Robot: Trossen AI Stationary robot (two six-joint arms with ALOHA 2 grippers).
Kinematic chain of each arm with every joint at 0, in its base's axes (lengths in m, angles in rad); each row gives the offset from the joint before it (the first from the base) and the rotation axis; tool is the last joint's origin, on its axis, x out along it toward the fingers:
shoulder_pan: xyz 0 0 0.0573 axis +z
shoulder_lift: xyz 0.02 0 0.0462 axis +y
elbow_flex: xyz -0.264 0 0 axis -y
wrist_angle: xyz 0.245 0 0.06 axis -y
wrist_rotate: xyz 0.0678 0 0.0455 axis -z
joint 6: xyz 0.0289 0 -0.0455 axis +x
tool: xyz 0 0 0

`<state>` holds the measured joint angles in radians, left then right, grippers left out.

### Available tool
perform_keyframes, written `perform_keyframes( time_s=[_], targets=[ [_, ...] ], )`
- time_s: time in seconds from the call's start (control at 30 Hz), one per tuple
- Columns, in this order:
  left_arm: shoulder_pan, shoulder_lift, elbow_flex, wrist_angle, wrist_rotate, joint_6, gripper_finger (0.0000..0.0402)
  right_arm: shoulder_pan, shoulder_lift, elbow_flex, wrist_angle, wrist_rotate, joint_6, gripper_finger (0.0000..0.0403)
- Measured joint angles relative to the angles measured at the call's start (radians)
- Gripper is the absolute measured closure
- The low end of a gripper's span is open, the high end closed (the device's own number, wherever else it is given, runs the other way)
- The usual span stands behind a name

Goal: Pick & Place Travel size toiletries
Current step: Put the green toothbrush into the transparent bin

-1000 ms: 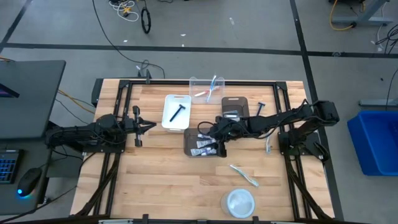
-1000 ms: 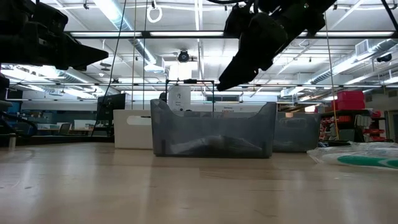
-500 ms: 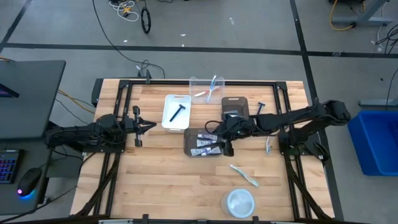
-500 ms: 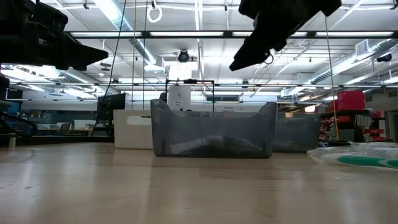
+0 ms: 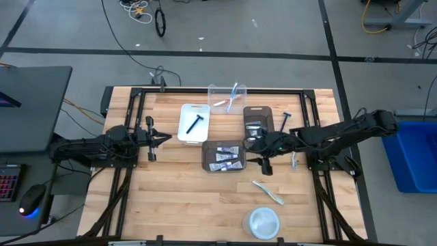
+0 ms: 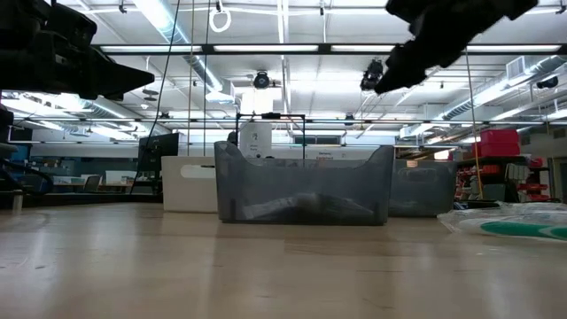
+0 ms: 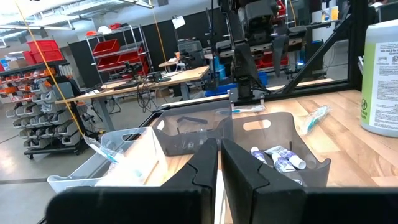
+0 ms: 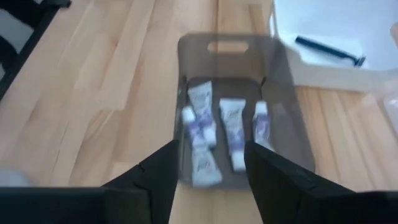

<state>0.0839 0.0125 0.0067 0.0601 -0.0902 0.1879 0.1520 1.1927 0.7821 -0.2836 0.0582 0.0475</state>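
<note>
Blur softened my right wrist picture, so the labels on the small tubes [image 8: 233, 132] could not be read; I counted about four or five lying in the dark grey bin [image 8: 290, 127], pale with bluish-purple marks. From table height that bin's smoked wall hid them to dim shapes. My right gripper [image 5: 265, 162] hung just off the bin's right side, over bare wood near the bench's middle, the arm stretched long and low from the right edge. Its fingers [image 8: 155, 174] stood apart with nothing between them. In the level view only a dark part of that arm showed, high up and cut off by the frame.

My left gripper [image 5: 151, 140] waited near the left edge, arm folded back, fingers [image 7: 202, 165] pressed almost together and empty.

A black razor [image 5: 195, 123] lay in the white bin [image 5: 184, 130] toward the far edge; toothbrushes [image 5: 233, 92] sat in the clear bin [image 5: 213, 92] at the far edge. A second dark bin [image 5: 267, 113] held something I could not make out. A razor [image 5: 285, 119] lay loose beside it, a slim item [image 5: 294, 160] near the right rail, and a toothbrush [image 5: 268, 191] lay toward the near edge, above the round white dish [image 5: 263, 222]. Open wood ran along the near-left corner.
</note>
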Motion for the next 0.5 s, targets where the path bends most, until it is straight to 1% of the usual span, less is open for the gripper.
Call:
perform_keyframes(
  time_s=[0.2,0.5],
  targets=[
    [0.0,0.0,0.0,0.0,0.0,0.0,0.0374,0.04,-0.089,-0.064,-0.079,-0.003,0.006,0.0228],
    [0.0,0.0,0.0,0.0,0.0,0.0,0.0374,0.114,-0.176,-0.163,-0.148,-0.011,0.148,0.0232]
  ],
)
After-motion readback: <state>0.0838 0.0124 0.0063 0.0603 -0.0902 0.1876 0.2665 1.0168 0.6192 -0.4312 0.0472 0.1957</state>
